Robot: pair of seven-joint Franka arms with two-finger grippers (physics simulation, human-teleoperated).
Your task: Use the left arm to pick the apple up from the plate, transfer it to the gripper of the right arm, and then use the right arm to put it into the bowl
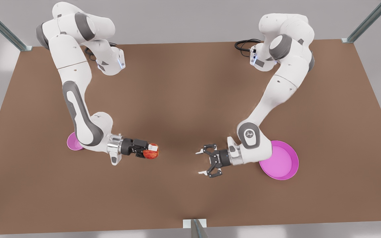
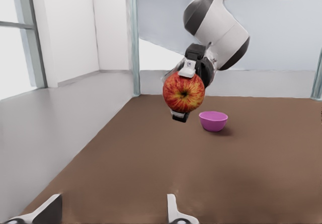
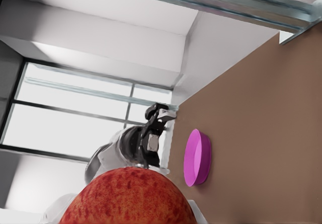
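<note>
The red, yellow-streaked apple point(image 1: 151, 153) hangs above the table's middle, with my right gripper point(image 1: 152, 150) shut on it, on the arm at the front view's left. Close up in the right wrist view, the apple point(image 3: 128, 196) sits between that gripper's fingers. My left gripper point(image 1: 199, 162) stands open and holds nothing, facing the apple across a gap. The left wrist view looks past its own open fingertips point(image 2: 173, 211) to the apple point(image 2: 183, 93) farther off. The wide pink plate point(image 1: 281, 162) lies behind the left arm's wrist. The small pink bowl point(image 1: 73, 142) sits partly hidden behind the right arm's wrist.
The brown table point(image 1: 190, 99) has metal frame posts at its far corners point(image 1: 349, 39) and a bracket at the middle of its front edge point(image 1: 194, 224). The bowl point(image 2: 213, 121) stands beyond the apple in the left wrist view, and the plate point(image 3: 197, 157) lies beyond it in the right wrist view.
</note>
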